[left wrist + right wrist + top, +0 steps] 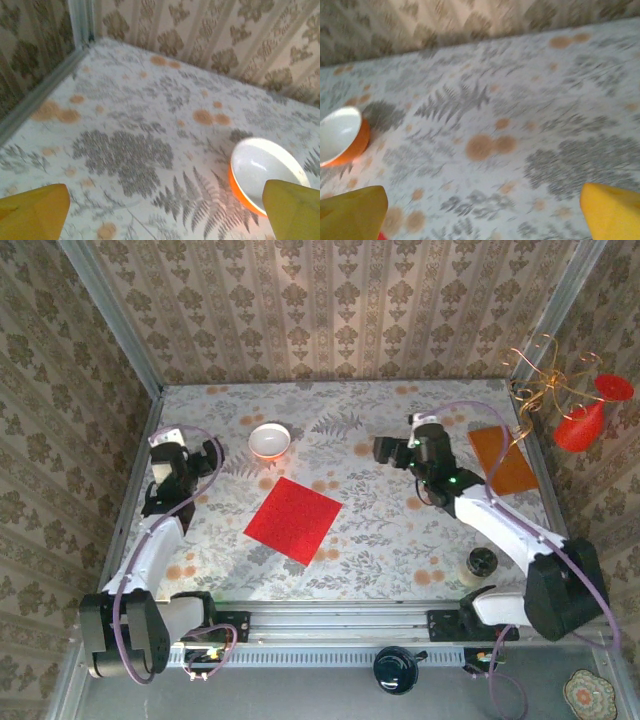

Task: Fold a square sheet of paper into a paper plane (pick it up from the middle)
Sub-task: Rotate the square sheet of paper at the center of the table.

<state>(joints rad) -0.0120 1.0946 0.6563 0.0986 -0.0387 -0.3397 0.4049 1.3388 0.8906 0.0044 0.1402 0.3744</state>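
Observation:
The square sheet of paper point(293, 519), bright red and flat, lies turned like a diamond near the middle of the table. My left gripper point(213, 456) hovers to its upper left, beside the small white bowl point(269, 441); its yellow fingertips point(35, 212) stand wide apart with bare tablecloth between them. My right gripper point(383, 450) hangs to the sheet's upper right, also open, its fingertips point(612, 212) apart over the cloth. A sliver of red point(381, 236) shows at the bottom edge of the right wrist view. No paper plane is in view.
An orange-brown board point(502, 460) lies at the right edge. The white bowl point(267, 175) has an orange outside point(342, 136). A dark-lidded jar point(481, 563) stands front right. Red ornaments on gold wire point(580, 410) hang at the back right corner. Patterned walls enclose the table.

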